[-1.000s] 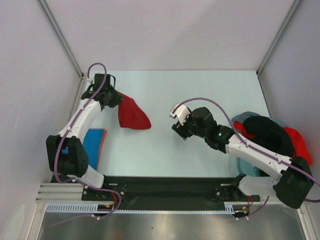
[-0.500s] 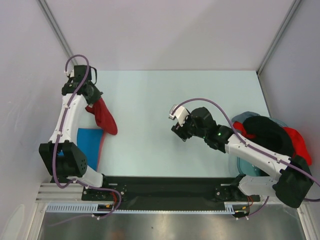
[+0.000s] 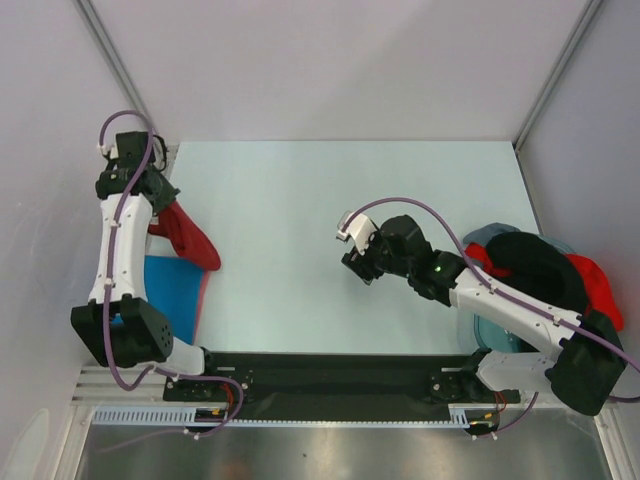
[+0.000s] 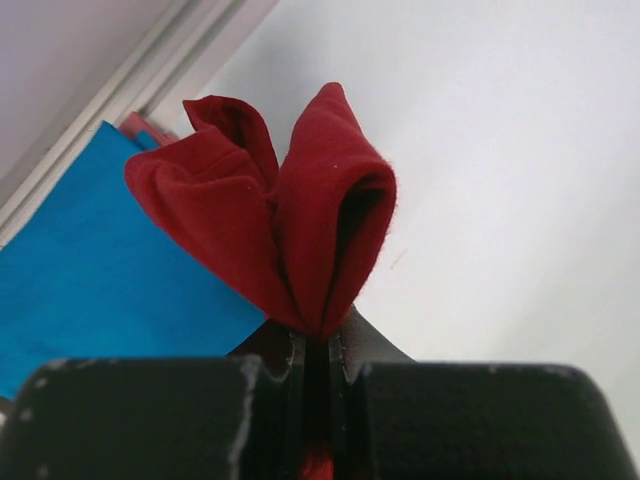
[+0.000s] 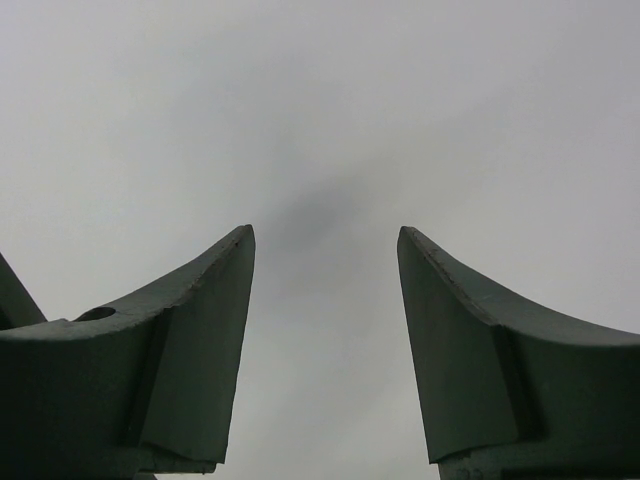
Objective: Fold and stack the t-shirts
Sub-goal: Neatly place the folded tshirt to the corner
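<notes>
Swinging the left arm outward, I am bringing the left gripper from the middle-left of the pale table across to its left edge, and the bunched dark red cloth t-shirt is travelling with it. The jaws are pinching tight on a fold of that shirt. In the left wrist view the cloth is rising out of the closed fingertips in two soft lobes, so the garment is bundled, not flat. It is now hanging partly over the flat, folded bright blue cloth t-shirt, which is lying at the left edge with a thin red edge showing along its side. I am judging that the transfer leg is nearly complete and that the red shirt is arriving at the stacking spot. In its bunched condition it is going to need laying out squarely before it counts as stacked. The right gripper is hovering over bare table near the centre, jaws spread wide and holding nothing, drifting only slightly. The heap of unfolded shirts, black, brighter red and pale grey-blue, is waiting at the right edge.
</notes>
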You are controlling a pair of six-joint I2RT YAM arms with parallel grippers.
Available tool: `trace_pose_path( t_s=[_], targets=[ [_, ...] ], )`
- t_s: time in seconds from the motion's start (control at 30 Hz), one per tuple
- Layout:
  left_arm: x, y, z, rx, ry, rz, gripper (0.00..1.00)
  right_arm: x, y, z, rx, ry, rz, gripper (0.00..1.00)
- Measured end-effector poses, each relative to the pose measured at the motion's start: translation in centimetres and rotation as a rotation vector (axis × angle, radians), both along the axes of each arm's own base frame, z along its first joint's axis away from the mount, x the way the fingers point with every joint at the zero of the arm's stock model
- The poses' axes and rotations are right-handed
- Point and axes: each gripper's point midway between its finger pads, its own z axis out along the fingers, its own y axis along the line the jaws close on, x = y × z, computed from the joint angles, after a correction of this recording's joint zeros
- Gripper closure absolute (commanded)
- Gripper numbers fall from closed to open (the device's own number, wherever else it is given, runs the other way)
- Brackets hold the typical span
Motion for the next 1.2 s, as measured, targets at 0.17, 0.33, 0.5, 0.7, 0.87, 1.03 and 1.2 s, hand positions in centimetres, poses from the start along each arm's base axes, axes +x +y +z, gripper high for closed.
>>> trace_pose_path(
  t_s=[0.17,0.33,0.5,0.7,0.87,1.03,1.2],
  targets=[
    [-0.6,1.9,0.3,0.018,0.004,0.025,1.0,-0.1,0.1,0.0,0.001,0.001,0.006,0.37],
    [-0.9,2.8,0.2,0.016,0.009,0.019,0.99,-0.2,0.2,0.0,0.0,0.002,0.008,0.37],
    [-1.2,3.3,0.1,0.016,0.009,0.014,1.0,-0.2,0.2,0.0,0.0,0.002,0.008,0.37],
    [-2.7,3.9,-0.5,0.025,0.02,0.021,1.0,-0.2,0.2,0.0,0.0,0.002,0.009,0.37],
    [-4.3,4.6,-1.5,0.03,0.041,0.038,1.0,-0.4,0.3,-0.1,-0.002,0.005,0.014,0.37],
    [-5.6,5.5,-2.5,0.034,0.06,0.061,1.0,-0.9,0.5,-0.3,-0.006,0.015,0.027,0.37],
    [-6.4,6.0,-3.6,0.043,0.083,0.056,1.0,-1.1,0.6,-0.3,-0.005,0.02,0.031,0.37]
  ],
)
